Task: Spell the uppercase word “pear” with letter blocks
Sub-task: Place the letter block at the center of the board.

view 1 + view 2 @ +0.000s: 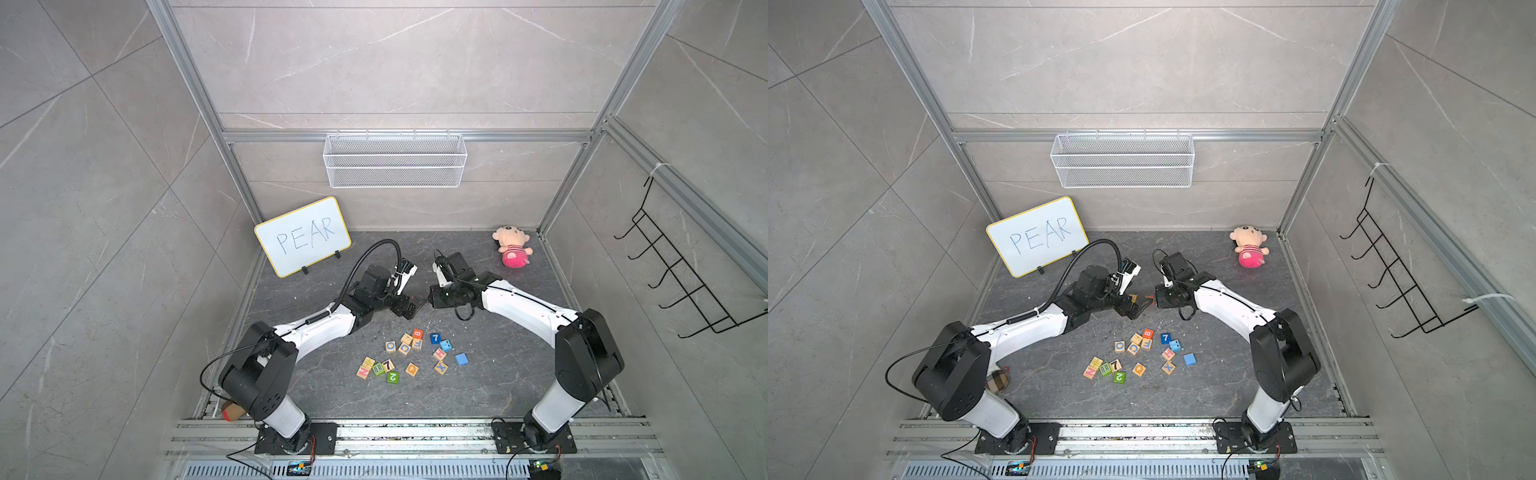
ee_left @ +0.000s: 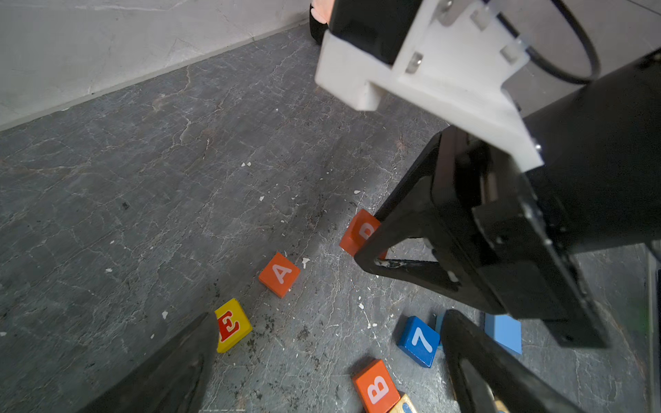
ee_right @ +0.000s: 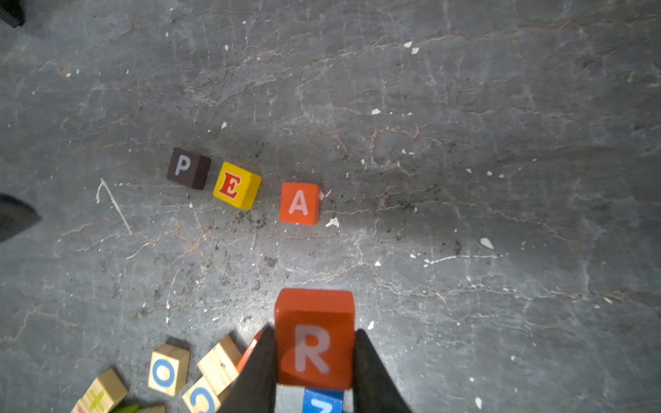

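In the right wrist view a black P block [image 3: 187,168], a yellow E block [image 3: 236,185] and an orange-red A block [image 3: 299,203] lie in a loose row on the dark floor, with a gap before the A. My right gripper [image 3: 314,332] is shut on the orange-red R block [image 3: 314,343], nearer than the A and apart from it. The left wrist view shows the E [image 2: 232,325], the A [image 2: 280,274] and the held R [image 2: 359,230]. My left gripper [image 2: 329,316] is open and holds nothing, its fingers [image 2: 200,343] well above the floor. In both top views the two grippers face each other mid-floor.
Several loose wooden, number and blue blocks [image 1: 411,353] lie just in front of the grippers, among them an orange B [image 2: 375,388] and a blue 7 [image 2: 418,341]. A whiteboard reading PEAR [image 1: 303,237] stands back left. A plush toy [image 1: 513,249] lies back right.
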Robot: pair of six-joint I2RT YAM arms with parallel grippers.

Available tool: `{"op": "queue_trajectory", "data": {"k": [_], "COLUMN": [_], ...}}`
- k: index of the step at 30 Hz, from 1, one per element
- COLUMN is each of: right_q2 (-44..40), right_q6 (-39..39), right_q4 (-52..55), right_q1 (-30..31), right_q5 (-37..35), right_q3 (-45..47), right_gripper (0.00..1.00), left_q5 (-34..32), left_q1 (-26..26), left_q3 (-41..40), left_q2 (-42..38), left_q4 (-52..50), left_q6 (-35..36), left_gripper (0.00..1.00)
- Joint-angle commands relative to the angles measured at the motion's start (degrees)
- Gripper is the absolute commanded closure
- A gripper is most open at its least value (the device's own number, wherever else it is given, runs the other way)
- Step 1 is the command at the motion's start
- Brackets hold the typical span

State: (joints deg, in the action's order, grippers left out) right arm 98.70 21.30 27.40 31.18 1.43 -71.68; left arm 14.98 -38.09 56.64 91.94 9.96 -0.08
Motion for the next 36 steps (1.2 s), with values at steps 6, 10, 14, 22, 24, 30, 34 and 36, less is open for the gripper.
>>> {"op": "queue_trajectory", "data": {"k": [6,10,14,22,24,30,34,36], "right_q2": [5.5,8.5,10.3,14.0,14.3,16.1,17.6,17.9], "right_q6": [3.1,3.6,4.6,5.4,5.8,5.8,6.1,6.1], "right_q4": [1.9,2.0,1.7,1.0,0.7,0.6,0.7,0.3], "right_q1": [-0.8,-0.9,-0.9,-0.9,-0.9,-1.0,-1.0,-1.0], "right_q5": [-5.3,-5.8,-6.7,-7.7,-7.9,-8.7,-8.8,-8.9], "right_q3": [-2.1,-3.6,-4.2,-5.3,-5.5,-7.0,-7.8,-8.0], "right_gripper": [0.71,0.71,0.71,0.71,0.71,0.71,0.71,0.7], "left_q5": [2.3,2.6,2.2,2.9,2.9,2.7,2.6,2.7], "left_q1": [0.3,0.3,0.3,0.3,0.3,0.3,0.3,0.3], "left_q3": [3.2,3.8,3.9,4.7,4.6,4.2,3.8,3.2], "left_q2": [2.3,3.0,3.2,5.3,5.2,4.5,4.4,4.1], "left_q4": [3.1,2.3,2.6,2.4,2.3,2.7,2.6,3.0], "left_q6": [0.4,-0.1,-0.3,0.0,0.0,0.1,0.1,-0.2], "left_gripper": [0.0,0.0,0.0,0.0,0.0,0.0,0.0,0.0]}}
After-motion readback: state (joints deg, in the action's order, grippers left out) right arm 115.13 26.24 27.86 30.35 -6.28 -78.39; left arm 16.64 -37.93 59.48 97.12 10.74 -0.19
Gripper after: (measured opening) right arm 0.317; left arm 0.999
